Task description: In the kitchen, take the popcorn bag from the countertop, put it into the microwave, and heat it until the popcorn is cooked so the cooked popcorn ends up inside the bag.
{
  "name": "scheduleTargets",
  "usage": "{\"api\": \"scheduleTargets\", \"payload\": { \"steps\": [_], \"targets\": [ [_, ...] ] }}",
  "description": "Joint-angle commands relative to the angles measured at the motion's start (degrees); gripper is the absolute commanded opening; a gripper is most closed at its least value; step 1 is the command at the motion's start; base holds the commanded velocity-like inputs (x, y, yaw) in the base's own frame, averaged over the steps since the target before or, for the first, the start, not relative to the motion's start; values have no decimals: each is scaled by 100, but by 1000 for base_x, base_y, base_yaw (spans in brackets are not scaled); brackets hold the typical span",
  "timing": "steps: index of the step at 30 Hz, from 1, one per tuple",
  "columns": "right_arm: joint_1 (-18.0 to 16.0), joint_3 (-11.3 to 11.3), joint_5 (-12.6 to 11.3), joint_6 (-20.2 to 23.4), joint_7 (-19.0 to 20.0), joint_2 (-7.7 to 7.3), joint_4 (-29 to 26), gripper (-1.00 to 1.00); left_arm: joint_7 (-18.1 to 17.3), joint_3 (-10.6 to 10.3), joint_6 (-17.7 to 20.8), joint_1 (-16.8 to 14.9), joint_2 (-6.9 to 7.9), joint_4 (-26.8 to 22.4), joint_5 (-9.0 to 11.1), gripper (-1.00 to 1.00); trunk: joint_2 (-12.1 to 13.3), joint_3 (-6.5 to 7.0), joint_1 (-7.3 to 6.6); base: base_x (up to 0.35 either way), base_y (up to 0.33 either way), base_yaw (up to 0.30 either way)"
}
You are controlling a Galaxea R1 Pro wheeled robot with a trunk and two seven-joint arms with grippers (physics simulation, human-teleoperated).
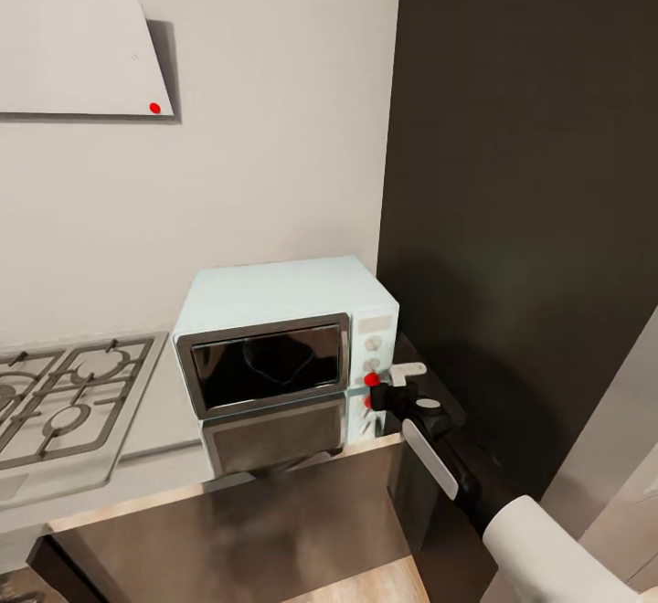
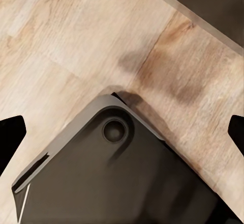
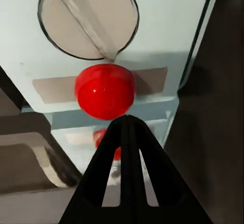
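Now, from the head view, you are facing the microwave (image 1: 288, 333), which sits on the grey tabletop (image 1: 155, 420) just beside the dark tall cabinet (image 1: 521, 219), with a gas hob (image 1: 64, 402) well to its other side. Its dark glass door looks shut. Your right arm reaches in from below, and the right pincer (image 1: 395, 395) sits at the control panel, right by the red button (image 1: 371, 379) under the two knobs. The popcorn bag cannot be made out here; whether it lies behind the glass is too dark to tell.

Looking along your left wrist, you see wood plank floor (image 2: 76, 35) and a dark corner of the robot's own base (image 2: 117, 173). The left pincer's (image 2: 122, 132) black fingertips (image 2: 11, 132) show at opposite edges of the frame, so it stands wide and holds nothing.

Through your right wrist, the red button (image 3: 105, 90) sits just past the black fingertips (image 3: 127, 147), below a round knob (image 3: 87, 18). The fingers meet in one point, so this pincer is drawn together with nothing between them, apparently used as a poker.

Judging by this, you are at the heating step: with the door shut, the bag is likely already inside. What remains is pressing the button and waiting for the popcorn to cook.
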Motion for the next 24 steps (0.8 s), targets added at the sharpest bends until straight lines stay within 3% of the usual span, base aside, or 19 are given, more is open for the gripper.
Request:
{"api": "scheduleTargets", "payload": {
  "steps": [1,24],
  "targets": [
    [-23,29,-60,-5,-56,-7,34,-100,-49,19,8,0,-5,-4,60,100,-6,-7,1,2,0,0],
    [-94,57,-57,-73,-42,19,199,-100,-61,12,-1,6,-9,-8,53,100,-6,-7,1,36,36,0]
  ]
}}
